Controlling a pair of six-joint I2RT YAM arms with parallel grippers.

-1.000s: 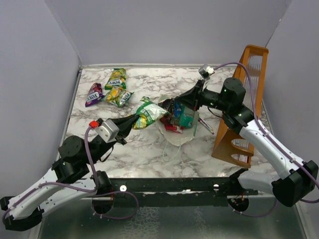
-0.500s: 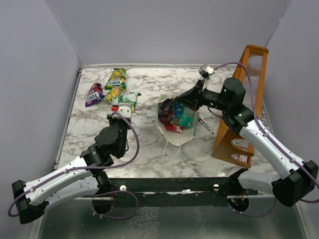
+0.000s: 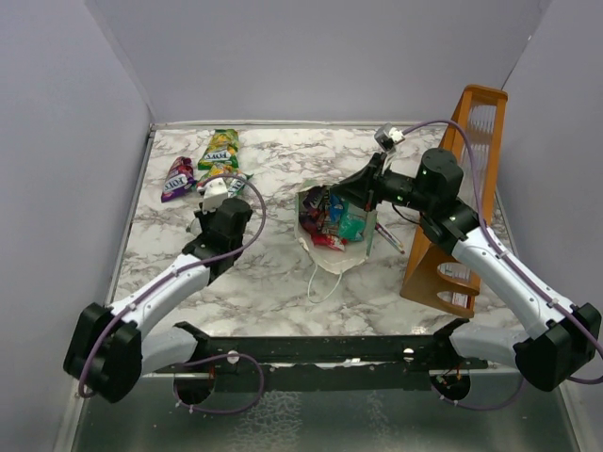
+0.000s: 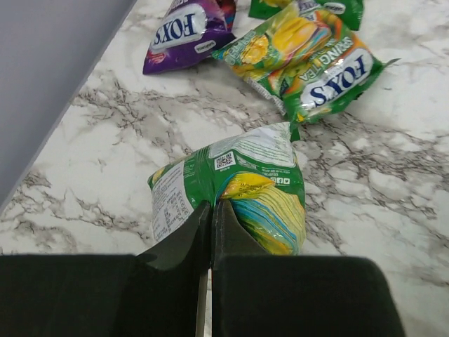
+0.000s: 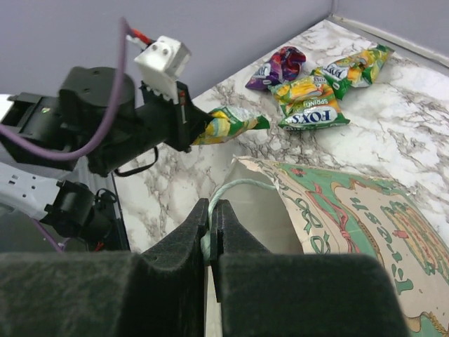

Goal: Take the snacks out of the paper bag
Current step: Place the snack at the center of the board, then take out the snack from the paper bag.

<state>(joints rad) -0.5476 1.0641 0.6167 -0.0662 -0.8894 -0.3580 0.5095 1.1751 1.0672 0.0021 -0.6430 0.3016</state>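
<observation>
One green snack point(image 4: 242, 186) in left hand point(image 4: 211, 210); right hand point(image 5: 212, 209) pinches bag handle point(image 5: 242, 182)

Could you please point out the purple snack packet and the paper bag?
Shiny purple snack packet point(image 4: 184, 36): left wrist view, front face.
Mint-green paper bag point(image 5: 365, 232): right wrist view, printed outer side.

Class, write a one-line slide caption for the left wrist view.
Left gripper pinching a crinkly green-yellow snack packet over the white marble table.
</observation>
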